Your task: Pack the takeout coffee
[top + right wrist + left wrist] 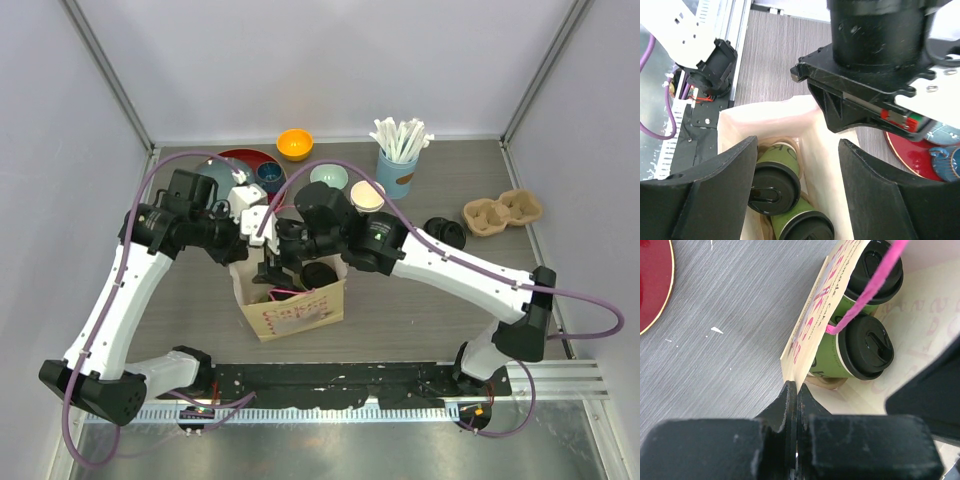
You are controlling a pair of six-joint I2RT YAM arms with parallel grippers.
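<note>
Under right tool (796, 145): bag (765, 117) mouth, open. Below: two lidded cups (775, 186) fill floor. Ahead: left tool (796, 392) clamping bag rim.

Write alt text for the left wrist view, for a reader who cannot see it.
Two green paper cups with black lids sit inside a cream paper bag with pink lettering. The left gripper, at the bottom, has its jaws shut on the bag's edge. Grey table and part of a red plate lie left.
</note>
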